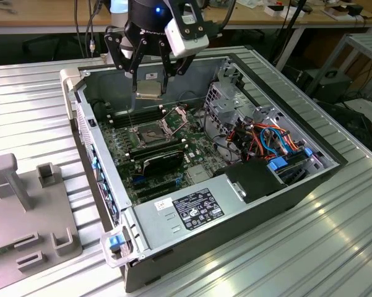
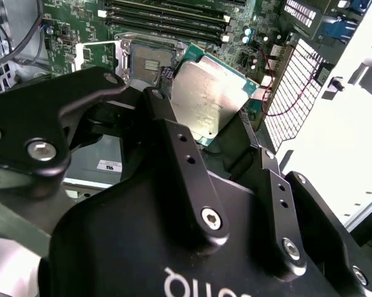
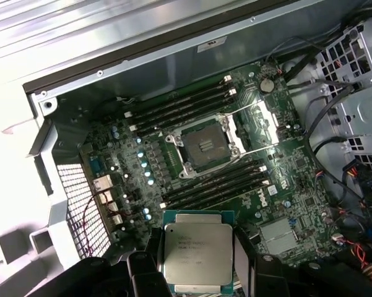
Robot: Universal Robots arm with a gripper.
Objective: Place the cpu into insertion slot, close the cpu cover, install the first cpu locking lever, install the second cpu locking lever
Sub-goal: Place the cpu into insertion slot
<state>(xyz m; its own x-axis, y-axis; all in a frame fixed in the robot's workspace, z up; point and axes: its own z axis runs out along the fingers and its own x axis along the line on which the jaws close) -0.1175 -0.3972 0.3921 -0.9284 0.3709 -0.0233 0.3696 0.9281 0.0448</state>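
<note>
Black claw [image 1: 149, 93] clamped on the cpu [image 3: 197, 257] by its edges holds it level; below the claw, the insertion slot [image 3: 204, 145] lies bare, cpu cover [image 3: 258, 125] raised, likely to admit it.

Unreadable print on the cpu [image 3: 197, 253] and power-supply label [image 1: 198, 209]

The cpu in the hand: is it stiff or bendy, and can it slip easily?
The cpu looks flat though the hand grips only its edges, so probably stiff. Its smooth metal face may be slippery. Thin and small, it is likely light, yet perhaps fragile if dropped.
</note>
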